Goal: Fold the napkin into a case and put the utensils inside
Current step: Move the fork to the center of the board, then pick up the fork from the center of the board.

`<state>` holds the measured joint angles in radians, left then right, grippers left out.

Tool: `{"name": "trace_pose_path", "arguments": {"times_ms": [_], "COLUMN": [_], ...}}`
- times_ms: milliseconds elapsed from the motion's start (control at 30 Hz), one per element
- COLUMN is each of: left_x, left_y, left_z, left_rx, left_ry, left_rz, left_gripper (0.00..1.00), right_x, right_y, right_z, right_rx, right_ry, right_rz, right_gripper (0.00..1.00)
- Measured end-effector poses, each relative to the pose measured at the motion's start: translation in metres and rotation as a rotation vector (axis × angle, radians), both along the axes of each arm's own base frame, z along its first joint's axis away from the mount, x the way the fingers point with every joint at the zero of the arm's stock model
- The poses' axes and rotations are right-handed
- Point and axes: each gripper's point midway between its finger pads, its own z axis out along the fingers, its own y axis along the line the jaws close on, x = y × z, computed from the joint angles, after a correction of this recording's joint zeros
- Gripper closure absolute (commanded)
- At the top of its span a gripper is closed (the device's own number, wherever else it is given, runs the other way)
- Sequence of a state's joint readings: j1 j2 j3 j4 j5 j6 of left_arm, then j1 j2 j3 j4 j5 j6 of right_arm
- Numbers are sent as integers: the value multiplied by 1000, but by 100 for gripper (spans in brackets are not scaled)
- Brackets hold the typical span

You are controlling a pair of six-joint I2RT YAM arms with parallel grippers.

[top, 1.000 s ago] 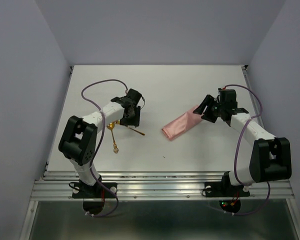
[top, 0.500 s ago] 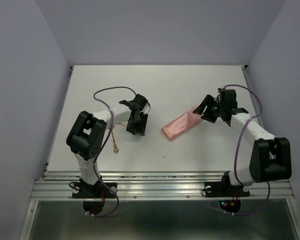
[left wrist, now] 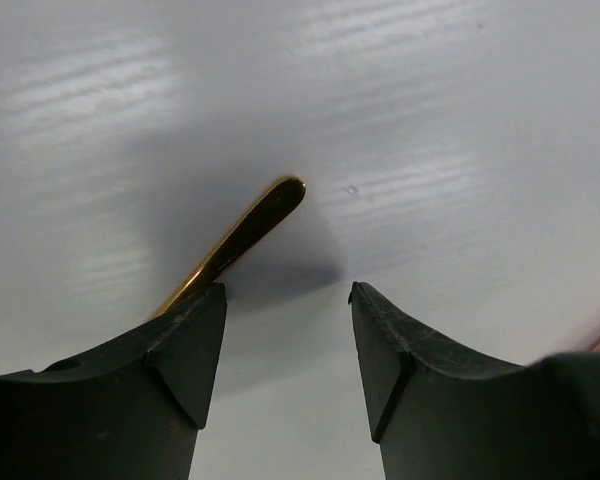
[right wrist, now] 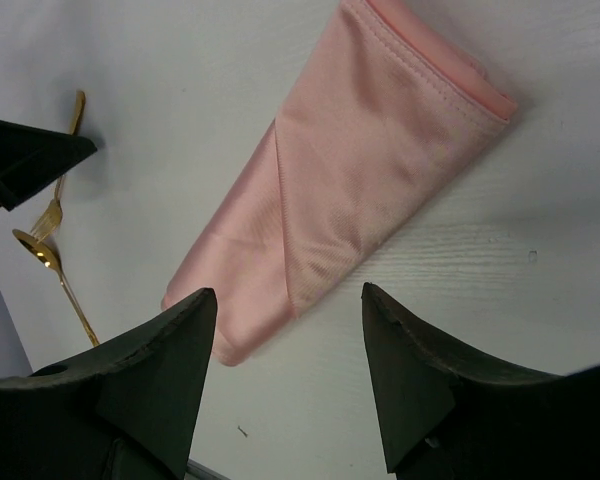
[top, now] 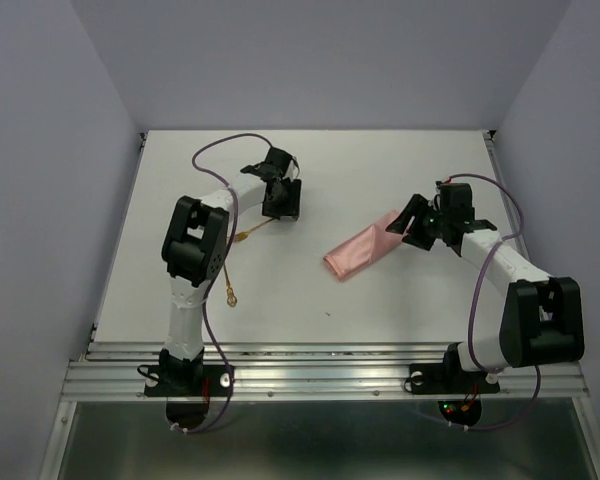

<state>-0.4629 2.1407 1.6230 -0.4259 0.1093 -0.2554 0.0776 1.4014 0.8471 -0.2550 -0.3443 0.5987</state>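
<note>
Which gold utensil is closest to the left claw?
The slanted utensil beside the left gripper, its handle tip showing between the open jaws; the other utensil lies well apart.

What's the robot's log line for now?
left gripper: open, beside utensil handle | right gripper: open, near case | utensils: outside case, on table

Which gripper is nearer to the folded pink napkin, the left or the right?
Right. The right gripper is at the far right end of the folded napkin; the left gripper is well to its left, by a gold utensil.
</note>
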Motion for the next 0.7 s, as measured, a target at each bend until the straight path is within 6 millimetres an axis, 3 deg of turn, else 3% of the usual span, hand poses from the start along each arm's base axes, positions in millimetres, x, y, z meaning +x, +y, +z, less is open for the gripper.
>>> {"name": "trace_pose_path", "arguments": {"times_ms": [67, 300, 567, 700], "left_x": [16, 35, 25, 18], "left_y": [14, 57, 91, 100], "left_z": [2, 6, 23, 16], "left_rx": [-7, 47, 92, 109], "left_ry": [-22, -59, -96, -82], "left_rz": [40, 111, 155, 170], "left_gripper": [35, 25, 30, 33], "right_x": [-1, -3, -3, -3], "right_y": [0, 0, 1, 1], "right_z": [0, -1, -1, -1], "right_rx": [0, 0, 4, 6], "right_ry": [-2, 2, 2, 3], "right_rz": [0, 1, 4, 6], "right_gripper": [35, 35, 35, 35]}}
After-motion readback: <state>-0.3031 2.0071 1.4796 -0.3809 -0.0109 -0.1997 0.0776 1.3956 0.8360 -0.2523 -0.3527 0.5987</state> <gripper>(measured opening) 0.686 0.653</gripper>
